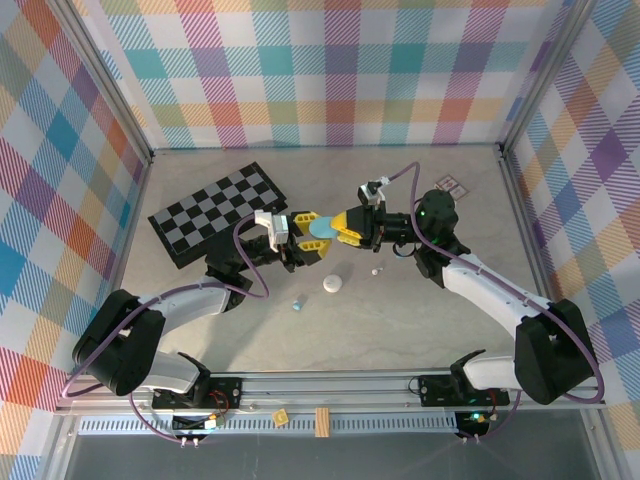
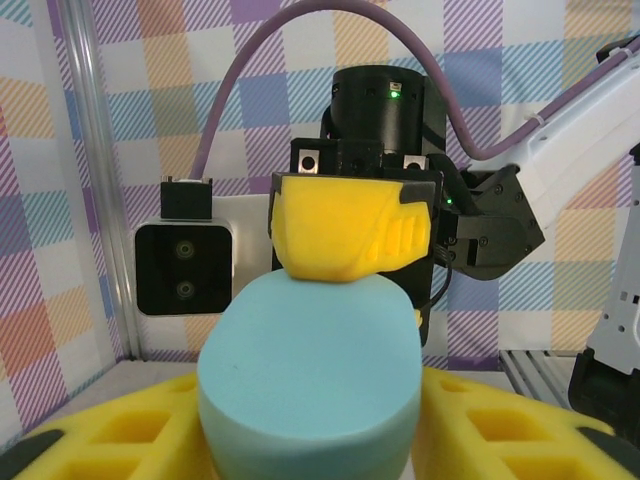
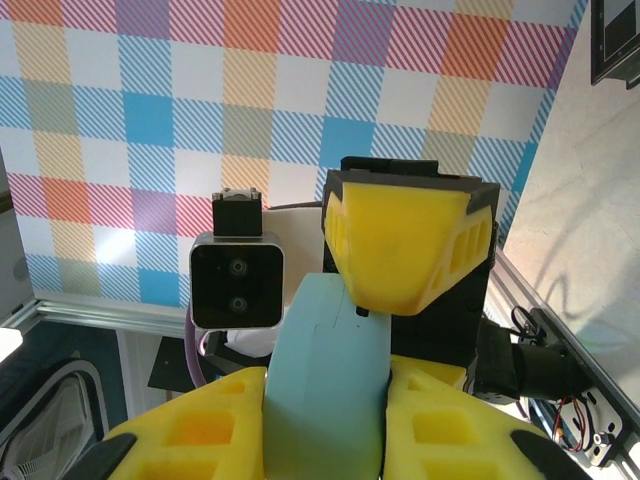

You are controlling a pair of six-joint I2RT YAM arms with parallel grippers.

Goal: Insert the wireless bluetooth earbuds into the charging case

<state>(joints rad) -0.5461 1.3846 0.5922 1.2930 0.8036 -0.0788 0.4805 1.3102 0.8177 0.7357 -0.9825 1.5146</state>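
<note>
Only the right end effector (image 1: pixel 343 227) clenches the blue case (image 1: pixel 322 228) in mid-air, while a white earbud (image 1: pixel 375 270) lies loose on the counter (image 1: pixel 380 330), so insertion seems not yet begun.

- The right gripper (image 3: pixel 325 440) closes its two yellow fingers (image 3: pixel 190 430) on a pale blue case (image 3: pixel 325 370), which stands edge-on between them.
- The left gripper (image 3: pixel 375 310) faces the lens, one yellow finger touching the case's top.
- Plaid wall (image 3: pixel 150 110) behind.
</note>
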